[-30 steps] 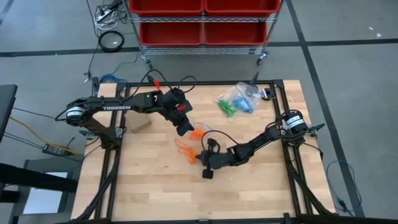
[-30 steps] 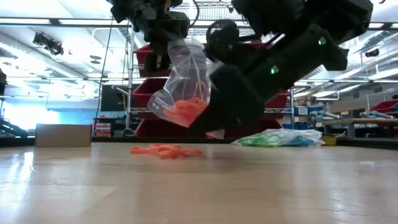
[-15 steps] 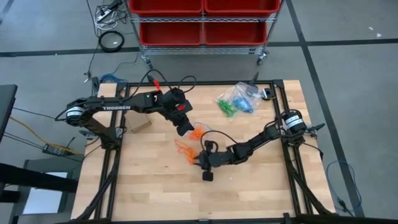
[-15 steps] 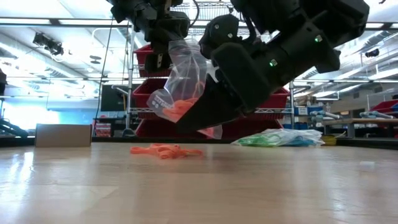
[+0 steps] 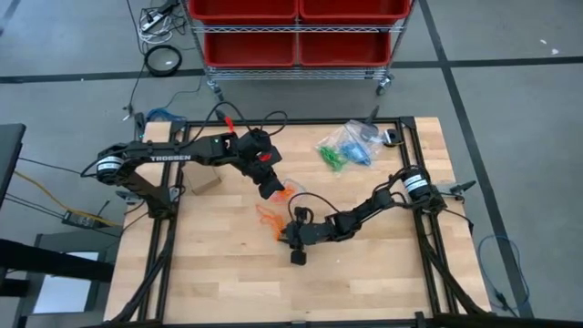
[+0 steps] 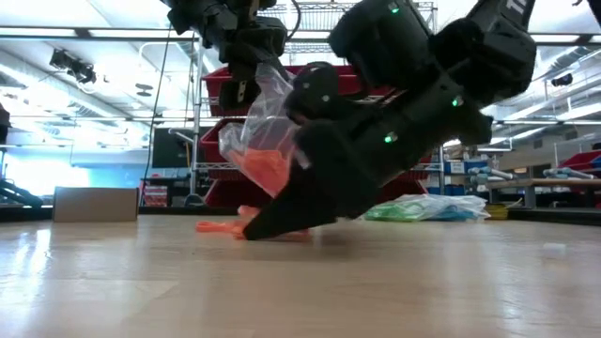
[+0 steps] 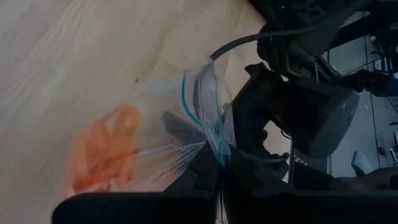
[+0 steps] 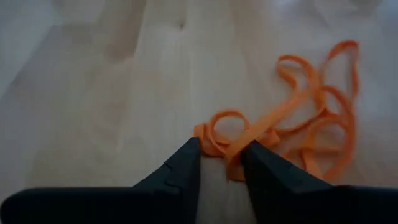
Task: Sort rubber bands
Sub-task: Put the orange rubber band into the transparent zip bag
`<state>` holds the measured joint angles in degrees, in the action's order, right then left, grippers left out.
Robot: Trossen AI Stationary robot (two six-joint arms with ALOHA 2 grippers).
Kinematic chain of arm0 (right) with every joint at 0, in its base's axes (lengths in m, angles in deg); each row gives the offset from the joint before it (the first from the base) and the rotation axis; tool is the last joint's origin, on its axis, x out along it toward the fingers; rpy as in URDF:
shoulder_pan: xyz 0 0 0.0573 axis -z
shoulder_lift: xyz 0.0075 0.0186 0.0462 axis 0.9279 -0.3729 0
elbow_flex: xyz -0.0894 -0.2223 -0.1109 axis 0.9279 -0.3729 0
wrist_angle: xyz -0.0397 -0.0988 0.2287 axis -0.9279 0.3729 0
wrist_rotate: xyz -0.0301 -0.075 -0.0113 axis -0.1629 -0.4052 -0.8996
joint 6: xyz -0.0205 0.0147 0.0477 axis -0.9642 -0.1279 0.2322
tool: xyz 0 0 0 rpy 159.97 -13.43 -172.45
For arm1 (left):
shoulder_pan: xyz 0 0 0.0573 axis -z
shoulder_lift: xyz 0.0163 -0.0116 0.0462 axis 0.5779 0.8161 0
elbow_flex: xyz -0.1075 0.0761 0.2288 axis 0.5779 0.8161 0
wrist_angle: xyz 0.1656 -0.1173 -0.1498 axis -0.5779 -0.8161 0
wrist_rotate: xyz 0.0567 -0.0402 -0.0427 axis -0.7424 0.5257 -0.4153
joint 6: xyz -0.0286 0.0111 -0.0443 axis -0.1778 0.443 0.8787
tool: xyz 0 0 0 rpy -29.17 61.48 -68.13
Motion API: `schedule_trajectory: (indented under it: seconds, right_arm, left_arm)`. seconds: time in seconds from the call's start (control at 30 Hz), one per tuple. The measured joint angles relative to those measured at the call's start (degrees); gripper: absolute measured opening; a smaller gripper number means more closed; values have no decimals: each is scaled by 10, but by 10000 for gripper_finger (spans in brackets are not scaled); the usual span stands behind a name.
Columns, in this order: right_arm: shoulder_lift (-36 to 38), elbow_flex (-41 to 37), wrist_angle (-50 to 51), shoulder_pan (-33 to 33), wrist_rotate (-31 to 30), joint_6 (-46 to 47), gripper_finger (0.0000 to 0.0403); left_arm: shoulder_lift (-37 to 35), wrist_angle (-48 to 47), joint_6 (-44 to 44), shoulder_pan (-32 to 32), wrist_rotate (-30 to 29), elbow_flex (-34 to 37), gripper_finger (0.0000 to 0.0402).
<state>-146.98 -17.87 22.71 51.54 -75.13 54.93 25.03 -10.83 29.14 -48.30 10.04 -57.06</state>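
Rubber bands (image 8: 298, 112), orange ones, lie in a loose tangle on the wooden worktop (image 5: 219, 273) near its middle, while more orange bands sit inside a clear plastic bag (image 6: 268, 131) held up above them. The left gripper (image 5: 270, 189) has its fingers pressed together on the top edge of that bag, beside the blue zip line visible in the left wrist view, so the bag hangs with its load bunched at the bottom. The right gripper (image 8: 219, 163) is down at the worktop on the near edge of the loose tangle, its fingers (image 8: 183, 168) spread a little, with one orange loop lying in the gap between them; nothing is pinched yet. A second heap of bags with green and blue bands (image 5: 346, 148) rests well apart, toward the far right corner of the worktop. Judged from this position, the risk lies in the pick-up: the fingers straddle only one or two strands at the rim of the clump, so closing may catch a single loop and drag or stretch the rest, which could snap loose or be left behind. Pressing down on the wood may also push the flat bands aside. The hanging bag's mouth looks narrow, so a trailing clump could catch on its edge.
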Motion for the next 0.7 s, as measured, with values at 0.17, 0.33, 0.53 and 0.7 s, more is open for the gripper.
schedule_trajectory:
  seconds: [0.17,0.33,0.53,0.7]
  right_arm:
    - [-14,29,15,-2,-28,-18,87]
    - [-3,32,33,-2,-25,-39,10]
    - [42,32,108,-25,-46,-51,2]
    - [120,32,184,-46,-119,-80,1]
  left_arm:
    - [0,-6,0,0,0,0,17]
    - [0,-5,-1,0,0,0,17]
    - [0,-6,-1,0,0,0,17]
    - [0,-6,-1,0,0,0,17]
